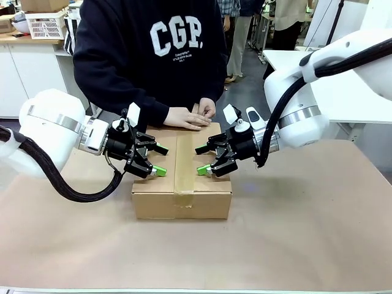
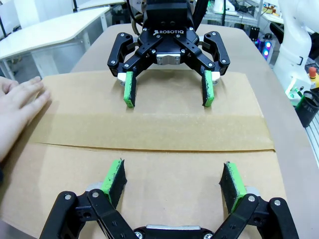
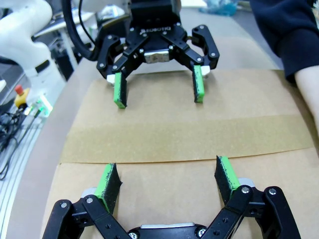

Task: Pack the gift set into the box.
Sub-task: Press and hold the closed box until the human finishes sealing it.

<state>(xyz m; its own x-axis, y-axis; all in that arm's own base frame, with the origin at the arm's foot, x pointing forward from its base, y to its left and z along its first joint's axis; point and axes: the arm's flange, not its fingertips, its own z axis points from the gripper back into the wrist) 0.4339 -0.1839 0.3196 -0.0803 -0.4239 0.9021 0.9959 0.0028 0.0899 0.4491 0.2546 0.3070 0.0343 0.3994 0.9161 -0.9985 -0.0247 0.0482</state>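
**boxfan42:** so where's everything sitting right now?

**two_arm_rig:** Biggest first: the brown paper-covered table [image 1: 306, 233], and in the middle of it the box [image 1: 182, 197], a large shallow brown corrugated cardboard carton. Its flaps are down flat and a strip of brown tape [image 1: 185, 162] runs along the centre seam, so it reads as closed to me. The person in the dark sweatshirt stands at the far side with both hands [image 1: 191, 115] resting on the far edge of the top.

My left gripper [image 1: 158, 159] hangs over the left half of the lid, fingers spread wide, nothing in them. My right gripper [image 1: 203, 160] mirrors it over the right half, also spread and empty. They face each other across the tape, apart from one another. Can't tell whether my pads touch the cardboard or hover just above.

**boxfan42:** how would you grab that thing?

**two_arm_rig:** Just my guess: corrugated board is stiff at the edges but the lid middle gives if pressed, and the tape is slicker than the bare cardboard. No idea about weight, I can't see inside. It's too wide for one gripper, so I'd work the flap edges or press the two short sides, one arm each.
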